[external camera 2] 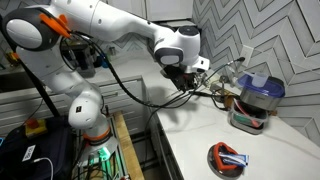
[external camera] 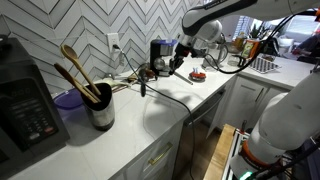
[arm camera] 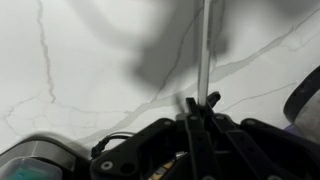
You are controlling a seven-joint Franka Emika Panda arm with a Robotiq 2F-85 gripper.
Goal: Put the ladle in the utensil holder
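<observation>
The steel utensil holder (external camera: 101, 112) stands on the white counter with several wooden spoons (external camera: 78, 72) sticking out of it. My gripper (external camera: 172, 72) hovers above the counter, to the right of the holder and apart from it. It is shut on the ladle (external camera: 143, 87), whose slim handle hangs down from the jaws. In the wrist view the fingers (arm camera: 200, 102) pinch the thin shaft (arm camera: 204, 45), which runs to the top edge; the ladle's bowl is out of view there. The gripper also shows in an exterior view (external camera 2: 186, 82).
A purple bowl (external camera: 68, 100) sits behind the holder, and a black appliance (external camera: 25, 108) stands at the counter's near left. A red dish (external camera: 198, 75) lies farther along the counter and also shows in an exterior view (external camera 2: 228, 157). The tiled wall (external camera: 90, 30) backs the counter.
</observation>
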